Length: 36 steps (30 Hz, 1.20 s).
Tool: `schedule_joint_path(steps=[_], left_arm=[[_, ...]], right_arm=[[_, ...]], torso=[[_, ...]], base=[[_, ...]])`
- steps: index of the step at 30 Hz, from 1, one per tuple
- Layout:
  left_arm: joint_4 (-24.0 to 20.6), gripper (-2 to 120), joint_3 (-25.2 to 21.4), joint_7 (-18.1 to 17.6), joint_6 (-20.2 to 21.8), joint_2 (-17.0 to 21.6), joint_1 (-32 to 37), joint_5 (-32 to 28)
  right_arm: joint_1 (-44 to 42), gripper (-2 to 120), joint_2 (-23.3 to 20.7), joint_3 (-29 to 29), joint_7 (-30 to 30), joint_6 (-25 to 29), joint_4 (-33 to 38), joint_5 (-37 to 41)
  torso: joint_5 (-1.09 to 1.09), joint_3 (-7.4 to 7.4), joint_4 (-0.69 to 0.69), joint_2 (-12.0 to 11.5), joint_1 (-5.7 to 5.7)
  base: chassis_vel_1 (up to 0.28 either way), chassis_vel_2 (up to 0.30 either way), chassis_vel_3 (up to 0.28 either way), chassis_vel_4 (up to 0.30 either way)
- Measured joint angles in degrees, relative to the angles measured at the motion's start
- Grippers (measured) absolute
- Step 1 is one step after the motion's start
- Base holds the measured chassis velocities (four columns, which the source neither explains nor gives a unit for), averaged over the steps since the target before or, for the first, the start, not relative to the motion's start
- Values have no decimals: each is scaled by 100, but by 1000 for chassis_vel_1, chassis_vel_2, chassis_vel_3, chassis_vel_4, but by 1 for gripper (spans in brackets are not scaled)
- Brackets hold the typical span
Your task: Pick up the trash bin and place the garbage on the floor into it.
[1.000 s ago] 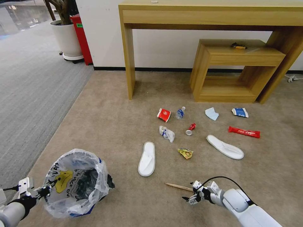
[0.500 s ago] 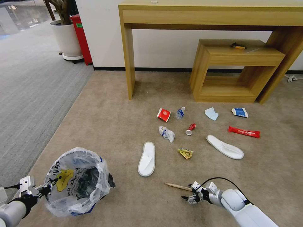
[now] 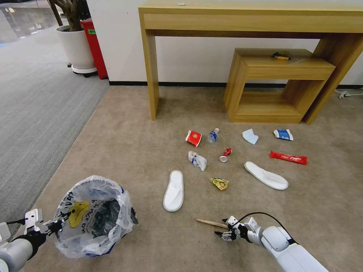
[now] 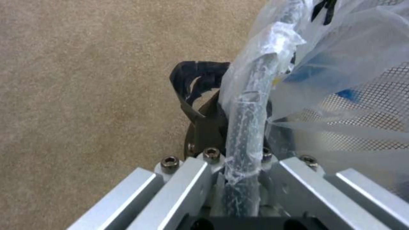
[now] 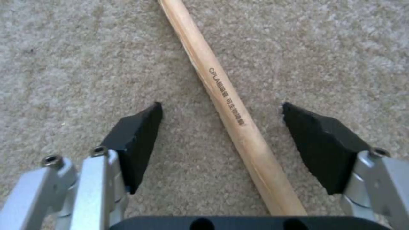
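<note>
The trash bin (image 3: 94,215), black with a crinkled printed bag, hangs low at the near left with my left gripper (image 3: 61,223) shut on its rim (image 4: 247,105). My right gripper (image 3: 223,235) is down at the floor (image 3: 124,151), open, and the wooden stick (image 3: 211,223) lies between its fingers (image 5: 136,140) in the right wrist view. Beyond lie two white slippers (image 3: 174,190) (image 3: 266,175), a yellow wrapper (image 3: 220,183), a red can (image 3: 225,154), a red cup (image 3: 193,138), a bottle (image 3: 213,135), a mask (image 3: 250,136), and blue (image 3: 283,134) and red wrappers (image 3: 288,157).
A tall wooden desk (image 3: 245,22) and a low wooden shelf (image 3: 272,87) stand against the far wall. A white plant pot (image 3: 75,47) and a red box (image 3: 92,45) sit at the far left beside grey ribbed carpet (image 3: 38,102).
My right gripper has crept a little left and lower over the stick's end. The bin stays held by my left gripper. The head camera has shifted slightly.
</note>
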Motion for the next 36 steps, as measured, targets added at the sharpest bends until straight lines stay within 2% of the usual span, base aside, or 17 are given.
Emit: schedule_joint_path(steps=[15,19,20,22,23,24,25,26,27,36], left_arm=[[-2,0,35,4,1,26,-29,-10],[-7,0,63,5,1,38,-49,-14],[-7,0,63,5,1,38,-49,-14],[-10,0,90,4,2,42,-60,-12],[-16,0,101,2,2,42,-66,-9],[-16,0,101,2,2,42,-66,-9],[-24,0,115,-1,2,42,-69,-7],[-34,0,127,-1,2,41,-70,-7],[-47,0,143,-3,2,39,-76,-2],[-104,0,245,-8,2,26,-102,83]], right_arm=[[-99,40,16,41,64,4,106,-26],[-116,27,29,98,106,-7,213,-37],[-116,27,29,98,106,-7,213,-37],[-135,19,13,141,127,-63,349,-48],[-165,14,-9,147,129,-83,450,-43],[-165,14,-9,147,129,-83,450,-43],[-192,9,-31,160,142,-94,582,-13],[-207,6,-52,197,167,-94,713,29],[-222,0,-74,246,201,-85,857,77],[-240,0,-117,421,376,179,1341,157]], torso=[[11,3,6,-5,0],[17,5,7,-7,2],[17,5,7,-7,2],[27,7,11,-10,3],[25,8,13,-10,3],[25,8,13,-10,3],[25,9,7,-10,4],[23,8,9,-10,4],[14,5,9,-10,3],[11,4,4,-8,2]], base=[[0,0,0,0],[0,0,0,0],[0,0,0,0],[0,0,0,0],[0,0,0,0],[0,0,0,0],[0,0,0,0],[0,0,0,0],[0,0,0,0],[0,0,0,0]])
